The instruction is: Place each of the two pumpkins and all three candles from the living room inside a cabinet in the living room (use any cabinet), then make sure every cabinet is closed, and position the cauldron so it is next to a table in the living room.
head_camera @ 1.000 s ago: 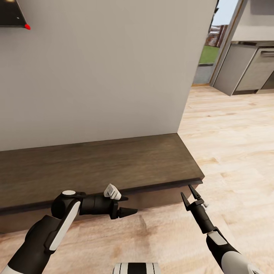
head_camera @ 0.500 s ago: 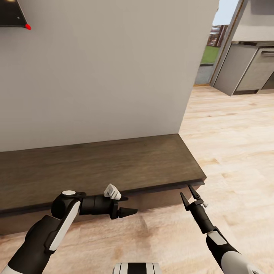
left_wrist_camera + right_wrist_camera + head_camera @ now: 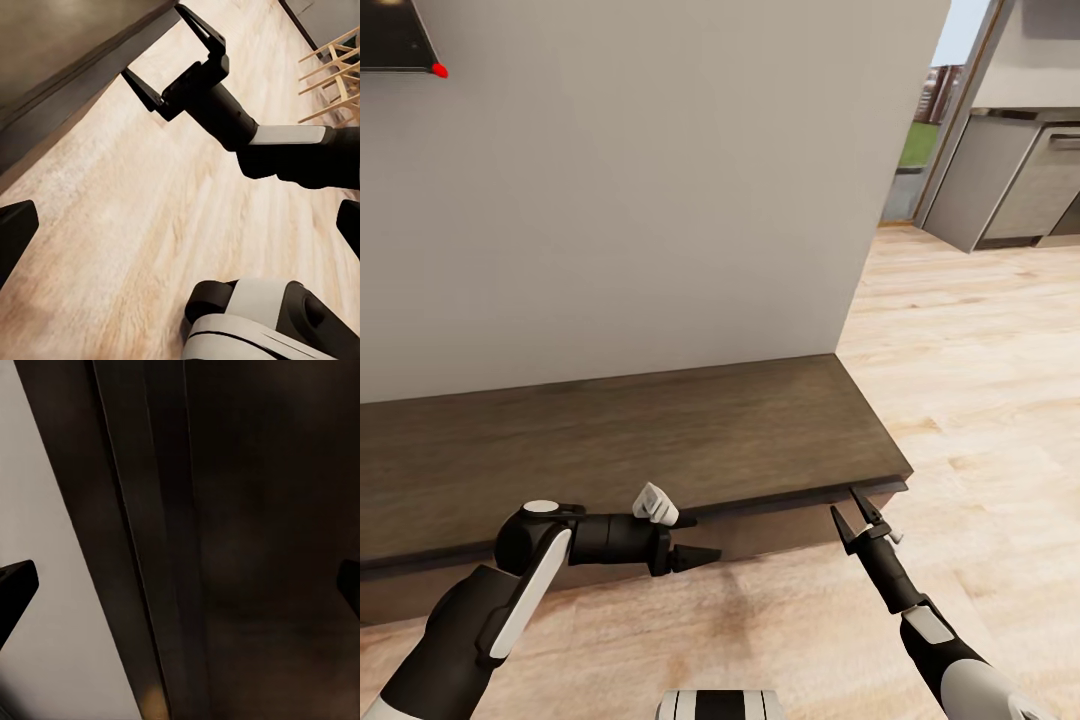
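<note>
The cabinet (image 3: 620, 440) is a long, low, dark brown unit against the wall, with its fronts shut. My right gripper (image 3: 844, 502) is open, its fingertips just under the top's lip at the cabinet's front right corner. The right wrist view shows the dark cabinet front (image 3: 255, 547) very close between the spread fingers of the right gripper (image 3: 180, 585). My left gripper (image 3: 703, 537) hangs open and empty in front of the cabinet's middle, pointing right. In the left wrist view the right gripper (image 3: 154, 41) stands at the cabinet edge (image 3: 75, 67). Pumpkins, candles, cauldron and table are out of view.
A grey wall (image 3: 660, 200) rises behind the cabinet, with a black screen corner (image 3: 390, 35) at the upper left. Light wood floor (image 3: 980, 380) stretches right toward grey kitchen units (image 3: 1010, 180) and a doorway (image 3: 920, 150). A wooden chair (image 3: 337, 67) stands behind my right arm.
The whole picture has shifted slightly, so the camera moved. My right gripper is now farther left of the cabinet's front corner, under the lip. The left arm holds its pose.
</note>
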